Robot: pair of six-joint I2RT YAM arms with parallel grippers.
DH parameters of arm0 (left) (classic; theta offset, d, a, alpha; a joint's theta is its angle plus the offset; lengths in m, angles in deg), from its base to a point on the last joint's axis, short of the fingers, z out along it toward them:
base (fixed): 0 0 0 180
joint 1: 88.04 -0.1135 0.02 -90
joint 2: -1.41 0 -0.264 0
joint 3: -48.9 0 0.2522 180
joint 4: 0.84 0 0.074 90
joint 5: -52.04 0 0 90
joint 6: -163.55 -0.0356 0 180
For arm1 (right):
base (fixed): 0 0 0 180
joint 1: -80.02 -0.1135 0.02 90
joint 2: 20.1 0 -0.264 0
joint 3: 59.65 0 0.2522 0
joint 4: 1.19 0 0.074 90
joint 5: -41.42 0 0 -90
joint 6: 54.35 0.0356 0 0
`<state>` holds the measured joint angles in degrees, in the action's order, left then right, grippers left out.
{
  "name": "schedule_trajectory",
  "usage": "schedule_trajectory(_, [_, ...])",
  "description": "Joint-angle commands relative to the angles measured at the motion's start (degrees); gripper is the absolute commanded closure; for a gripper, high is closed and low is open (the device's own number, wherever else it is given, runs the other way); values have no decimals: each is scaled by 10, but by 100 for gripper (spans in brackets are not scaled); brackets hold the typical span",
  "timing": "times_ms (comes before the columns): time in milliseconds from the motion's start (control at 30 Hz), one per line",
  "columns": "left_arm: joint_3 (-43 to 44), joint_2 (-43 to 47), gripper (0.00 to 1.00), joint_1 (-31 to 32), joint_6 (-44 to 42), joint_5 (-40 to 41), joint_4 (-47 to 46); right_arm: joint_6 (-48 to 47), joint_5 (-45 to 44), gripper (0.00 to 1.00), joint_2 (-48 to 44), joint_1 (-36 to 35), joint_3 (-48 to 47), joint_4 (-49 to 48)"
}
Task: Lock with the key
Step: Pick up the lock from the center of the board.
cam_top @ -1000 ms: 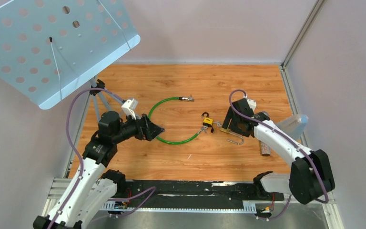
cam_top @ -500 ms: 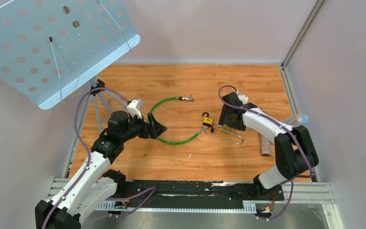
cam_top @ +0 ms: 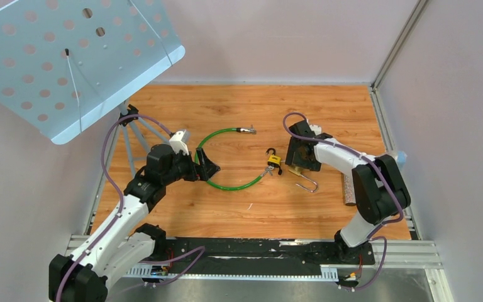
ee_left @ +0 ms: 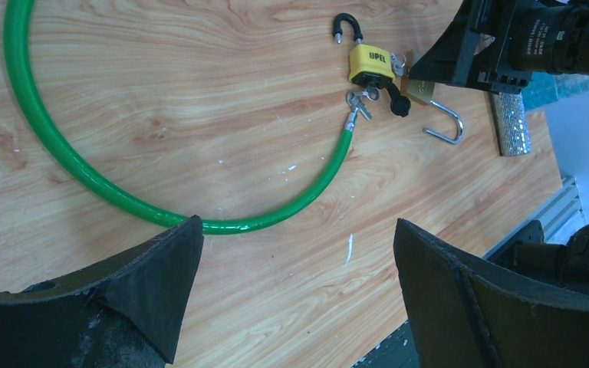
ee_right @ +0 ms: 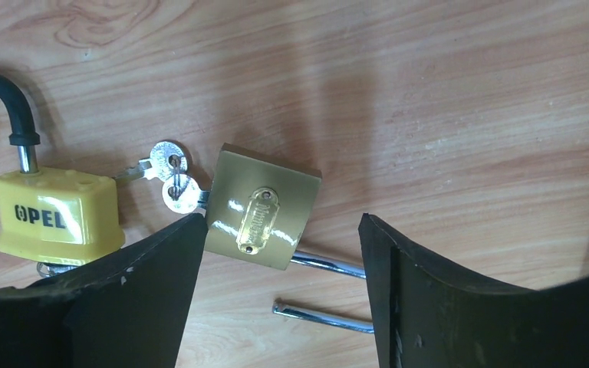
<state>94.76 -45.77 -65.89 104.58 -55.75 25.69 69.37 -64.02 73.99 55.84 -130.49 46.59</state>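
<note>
A brass padlock lies flat on the wooden table with its long silver shackle swung open and a small ring of keys at its left edge. My right gripper hangs open just above it, one finger on each side, touching nothing. From above, the brass padlock peeks out under my right gripper. A yellow padlock with a black shackle sits just left of it, at the end of a green cable. My left gripper is open and empty over the cable's curve.
A perforated blue panel on a tripod stands at the far left. A glittery silver cylinder lies right of the brass padlock. Grey walls close in the table on three sides, and a black rail runs along the near edge.
My right arm has lowered its gripper over the brass padlock, its jaws staying open. My left gripper has sunk slightly over the green cable.
</note>
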Motion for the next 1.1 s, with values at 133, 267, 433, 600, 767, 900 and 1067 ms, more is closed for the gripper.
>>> schedule_trajectory(133, [15, 0, 0, 3, -3, 11, -36, -30, 14, 28, 32, -2, -17, -26])
schedule_trajectory(267, [16, -4, 0, 2, -6, 12, -35, -18, 21, 24, 31, -2, -20, -26])
schedule_trajectory(433, [13, -3, 0, 3, -3, 16, -34, 14, 22, 20, 24, -3, -27, -25])
schedule_trajectory(600, [14, -11, 0, 3, -3, 16, -36, 50, -6, 24, 35, -19, -36, -18])
schedule_trajectory(767, [17, -20, 0, 3, -4, 10, -40, 77, -23, 32, 37, -25, -22, -7])
schedule_trajectory(900, [17, -24, 0, 3, -4, 1, -46, 85, -27, 46, 20, -26, -4, -9])
schedule_trajectory(1067, [14, -31, 0, 3, 8, -21, -67, 73, -35, 61, 3, -25, 8, -29])
